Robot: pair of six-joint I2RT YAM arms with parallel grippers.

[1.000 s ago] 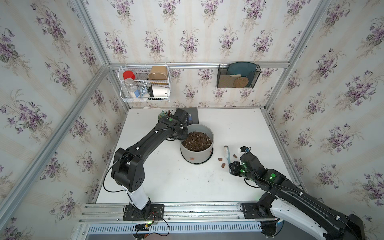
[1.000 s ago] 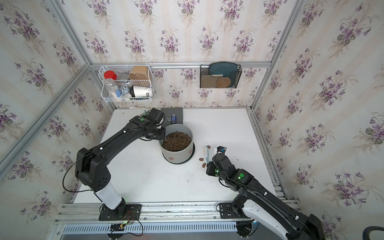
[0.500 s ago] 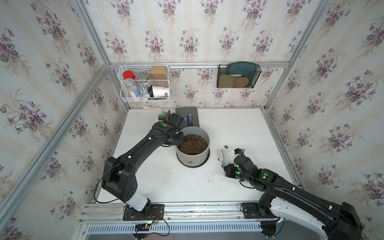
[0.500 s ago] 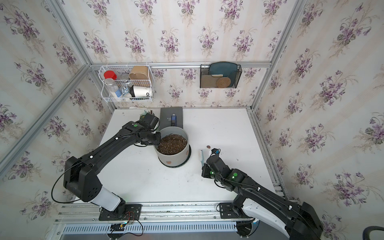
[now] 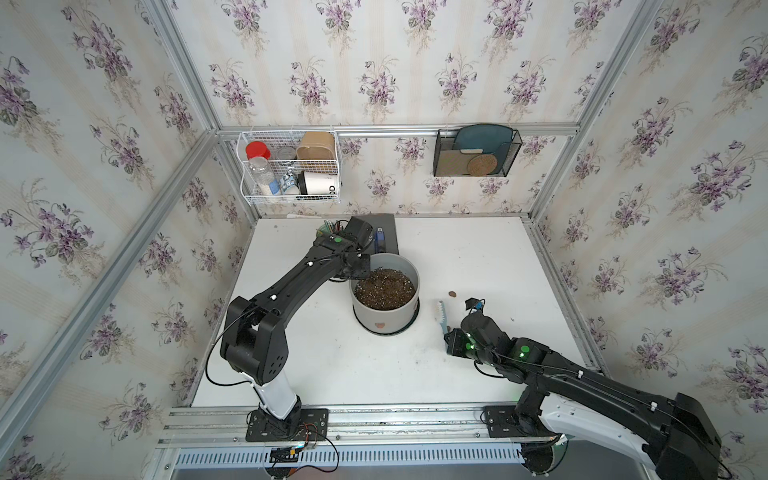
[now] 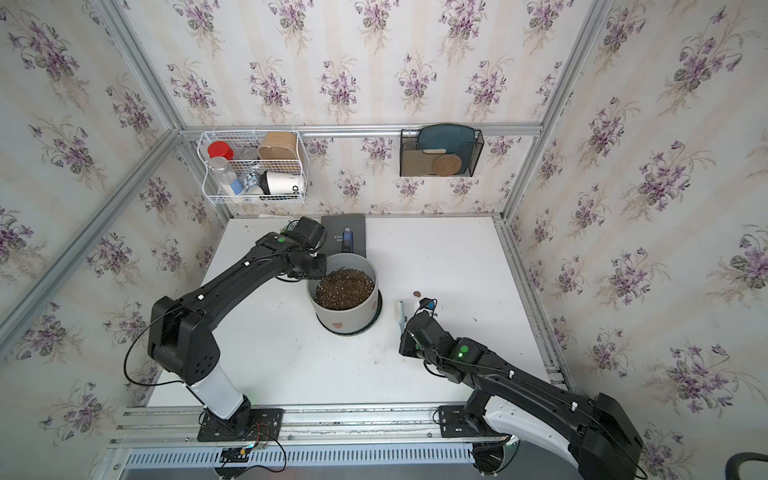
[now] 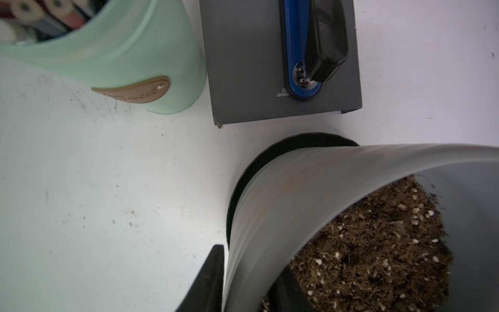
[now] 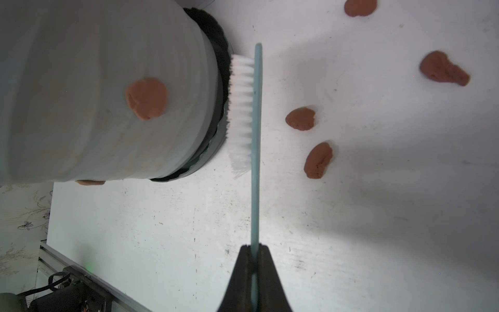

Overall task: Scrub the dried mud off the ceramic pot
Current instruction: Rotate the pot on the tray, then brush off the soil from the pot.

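**Ceramic pot** (image 5: 384, 322): stands on a black saucer (image 8: 217, 29), mid-bench (image 5: 332, 365), somewhat toward the back edge.
**Dried mud** (image 8: 146, 98): one blob on the pot wall facing the right gripper (image 8: 255, 251).
**Right gripper:** clenched on the brush (image 8: 256, 162) handle.
**Brush axis:** runs alongside that wall, toward the back edge. Its bristles (image 8: 241, 108) face the pot, low at the saucer rim, below the blob.
**Left gripper** (image 7: 249, 260): straddles the opposite rim; whether it pinches cannot be told.
**Judgement:** the right arm is nearer; the brush probably needs lifting.

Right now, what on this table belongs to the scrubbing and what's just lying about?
Job: pale grey-white ceramic pot; reddish-brown mud blob on its wall; teal-handled white-bristled brush in right gripper; left gripper astride the pot's rim.
Lying about: mint-green pencil cup; blue-and-black stapler on dark grey box.
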